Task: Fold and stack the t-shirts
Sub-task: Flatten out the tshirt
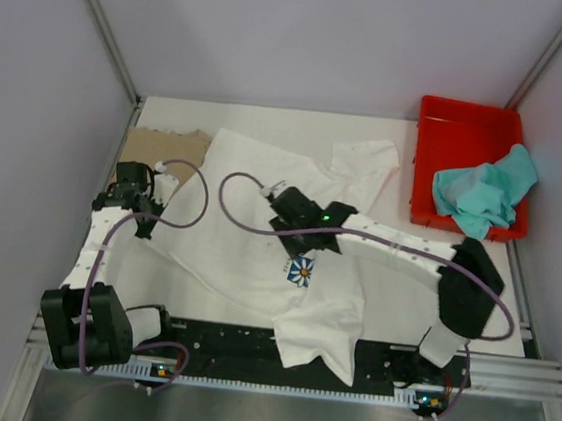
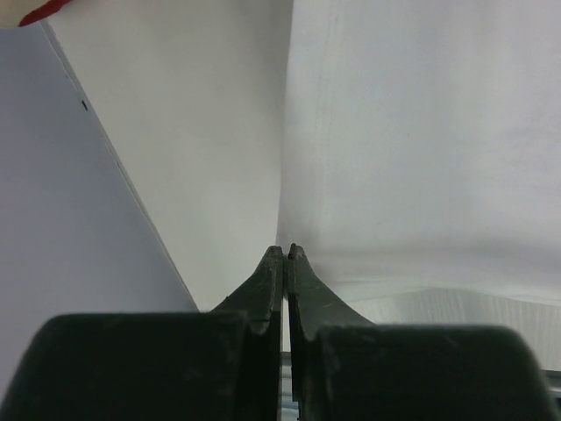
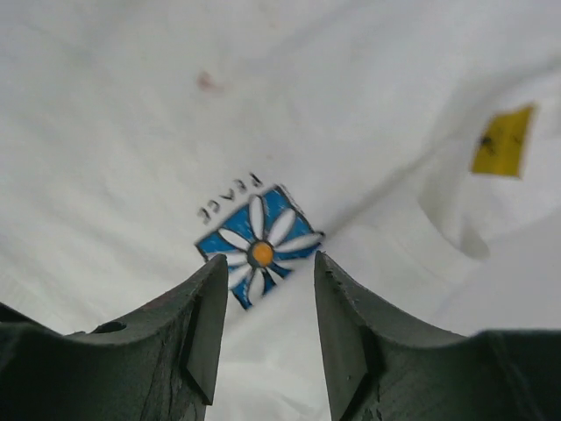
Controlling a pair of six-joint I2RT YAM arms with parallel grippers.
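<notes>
The white t-shirt [image 1: 248, 237] lies spread and rumpled across the table, its blue daisy print [image 1: 301, 270] near the middle. My right gripper [image 1: 298, 238] hangs open just above the print [image 3: 260, 243], touching nothing; a yellow neck label [image 3: 502, 140] shows to the right. My left gripper [image 1: 158, 183] is at the shirt's left edge, and its jaws [image 2: 287, 250] are shut, with the cloth's edge [image 2: 394, 175] running into the tips. The tan shirt [image 1: 162, 146] lies flat at the back left, partly under the white one. The teal shirt [image 1: 484, 192] is bunched in the red bin.
The red plastic bin [image 1: 440, 137] stands at the back right against the wall. Grey walls close in on the left, back and right. One of the white shirt's sleeves [image 1: 322, 346] hangs over the black rail at the near edge. Purple cables loop above both arms.
</notes>
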